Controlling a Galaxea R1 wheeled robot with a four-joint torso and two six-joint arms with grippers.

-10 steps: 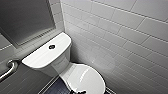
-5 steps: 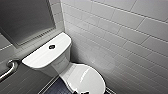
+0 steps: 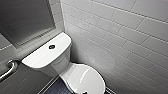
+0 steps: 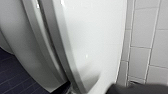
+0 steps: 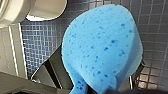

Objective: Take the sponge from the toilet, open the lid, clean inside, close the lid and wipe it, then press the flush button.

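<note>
Jaws of the right gripper [image 5: 98,76] are being squeezed onto the soft bright blue sponge [image 5: 102,47]; pickup is being judged done, the glossy white oval lid [image 3: 85,78] lying shut.

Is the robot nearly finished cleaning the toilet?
Picking up looks done: the right gripper holds the sponge over the floor. The lid lies shut, so I cannot tell whether the inside was cleaned. Pressing the flush button is probably still to do.
</note>
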